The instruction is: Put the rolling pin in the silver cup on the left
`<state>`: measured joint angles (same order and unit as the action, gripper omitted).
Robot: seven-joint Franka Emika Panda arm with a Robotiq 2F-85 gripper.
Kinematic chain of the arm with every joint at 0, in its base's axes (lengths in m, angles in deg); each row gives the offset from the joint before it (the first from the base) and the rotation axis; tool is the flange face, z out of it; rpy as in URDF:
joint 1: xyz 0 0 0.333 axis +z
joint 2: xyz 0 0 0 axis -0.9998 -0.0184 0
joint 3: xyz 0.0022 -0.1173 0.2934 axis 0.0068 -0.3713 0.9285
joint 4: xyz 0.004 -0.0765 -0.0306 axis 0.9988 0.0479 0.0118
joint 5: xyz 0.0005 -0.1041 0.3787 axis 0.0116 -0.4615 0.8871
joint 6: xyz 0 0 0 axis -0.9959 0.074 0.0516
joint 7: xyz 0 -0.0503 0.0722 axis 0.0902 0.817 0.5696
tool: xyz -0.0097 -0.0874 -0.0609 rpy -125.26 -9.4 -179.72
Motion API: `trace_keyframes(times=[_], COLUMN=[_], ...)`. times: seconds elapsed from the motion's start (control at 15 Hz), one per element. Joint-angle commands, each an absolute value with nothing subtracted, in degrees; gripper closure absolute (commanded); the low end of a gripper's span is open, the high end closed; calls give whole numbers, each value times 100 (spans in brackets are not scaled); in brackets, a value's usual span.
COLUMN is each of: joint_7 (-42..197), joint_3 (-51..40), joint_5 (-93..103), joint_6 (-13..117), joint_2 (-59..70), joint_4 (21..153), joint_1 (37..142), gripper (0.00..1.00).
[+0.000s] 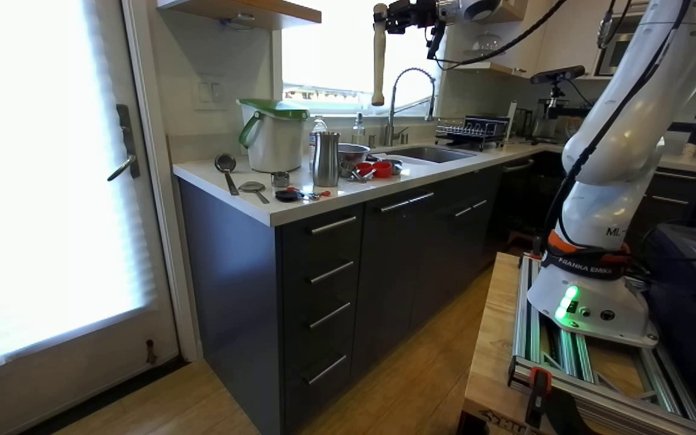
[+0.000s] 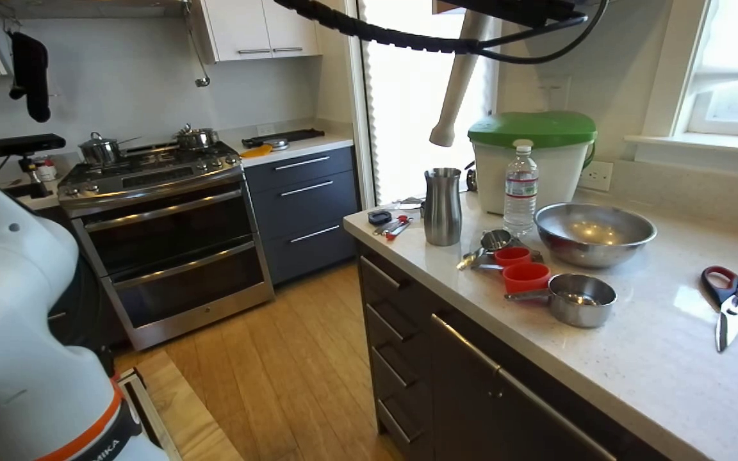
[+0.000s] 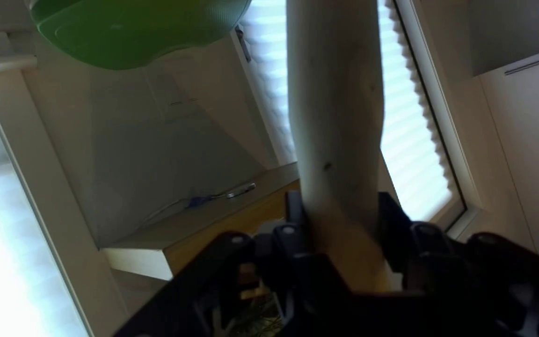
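The rolling pin [image 1: 379,63] is a slim pale wooden rod. It hangs nearly upright in an exterior view and tilted in the other exterior view [image 2: 457,89]. My gripper [image 1: 380,22] is shut on its upper part, high above the counter. In the wrist view the pin [image 3: 337,107] runs between the two black fingers [image 3: 339,215]. The silver cup [image 1: 325,160] stands upright on the counter, and it also shows in an exterior view [image 2: 443,208]. The pin's lower end is well above the cup's rim and apart from it. The cup is not visible in the wrist view.
A white bucket with a green lid [image 2: 532,131] and a water bottle [image 2: 521,192] stand behind the cup. A steel bowl [image 2: 594,235], red measuring cups [image 2: 526,276] and scissors [image 2: 734,301] lie along the counter. A wooden shelf [image 1: 245,12] and a faucet [image 1: 393,109] are nearby.
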<state>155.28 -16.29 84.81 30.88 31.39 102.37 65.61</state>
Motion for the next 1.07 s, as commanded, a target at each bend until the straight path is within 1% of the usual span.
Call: trace_keyframes(times=[0.0,0.47,1.0], joint_7=[15542,15764,16563], joint_3=[-1788,-1628,-1229], joint_5=[8550,8775,9217], joint_6=[3118,3374,4505], joint_2=[3251,3559,3837], joint_4=[10322,10543,10853], joint_1=[6866,7310,7771], gripper=[84,84,84])
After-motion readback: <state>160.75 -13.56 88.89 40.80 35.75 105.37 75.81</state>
